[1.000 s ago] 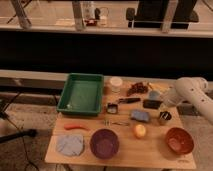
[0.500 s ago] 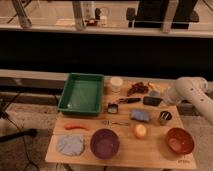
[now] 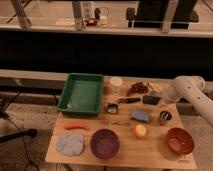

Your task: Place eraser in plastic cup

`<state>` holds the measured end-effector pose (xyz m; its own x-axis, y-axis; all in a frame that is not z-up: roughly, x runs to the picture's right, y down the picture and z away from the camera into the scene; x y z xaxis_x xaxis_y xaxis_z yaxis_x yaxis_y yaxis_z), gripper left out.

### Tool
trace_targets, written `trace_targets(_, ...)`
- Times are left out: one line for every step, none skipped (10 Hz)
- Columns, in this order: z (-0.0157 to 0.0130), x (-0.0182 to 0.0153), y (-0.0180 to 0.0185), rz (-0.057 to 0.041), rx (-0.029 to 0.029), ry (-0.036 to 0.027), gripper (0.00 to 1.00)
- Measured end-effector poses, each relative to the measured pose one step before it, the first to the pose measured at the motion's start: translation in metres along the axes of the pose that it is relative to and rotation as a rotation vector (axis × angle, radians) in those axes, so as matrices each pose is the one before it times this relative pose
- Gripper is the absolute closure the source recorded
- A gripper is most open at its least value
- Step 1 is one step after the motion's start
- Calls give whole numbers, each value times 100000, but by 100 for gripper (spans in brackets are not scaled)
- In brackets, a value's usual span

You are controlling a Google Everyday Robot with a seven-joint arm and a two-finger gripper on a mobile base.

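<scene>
The flat black block above the back right of the wooden table [image 3: 155, 152] is part of my gripper. Just behind it is a small pale blue shape that looks like the plastic cup [image 3: 154, 93], partly hidden by the gripper. My white arm [image 3: 189, 89] reaches in from the right. Its gripper [image 3: 163, 95] is shut, well above the table. I cannot tell whether it holds the eraser.
A green tray [image 3: 81, 94] and a cream cup [image 3: 116, 83] stand at the back. Nearby are a black-handled tool [image 3: 129, 101], blue sponge [image 3: 140, 116] and metal cup [image 3: 165, 117]. In front sit a purple bowl [image 3: 104, 144], brown bowl [image 3: 179, 140], yellow fruit [image 3: 140, 131] and grey cloth [image 3: 70, 145].
The gripper has closed in the air above the table. The arm has hardly shifted, and nothing on the table has visibly moved.
</scene>
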<state>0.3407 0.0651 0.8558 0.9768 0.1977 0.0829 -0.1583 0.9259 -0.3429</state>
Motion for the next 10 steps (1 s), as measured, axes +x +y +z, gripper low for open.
trace_targets(162,72,-322,280,614,223,100)
trace_targets(138,61,-237,173,494,104,100)
trace_targets(132,50,-392,251,852,128,100)
trace_targets(32,62,-210,162,455,63,100)
trace_targets(8,17,-259,91,490,53,100)
trace_targets(-31,91,-481,386,861,32,100)
trace_targets(-21,52,-450,328,728,5,100)
trace_targets(-49,14,-470,64,700,-107,100)
trace_targets(2,15,-415,-145,353,-210,100)
trace_targets(21,-24,-480,-164,323,-406,100)
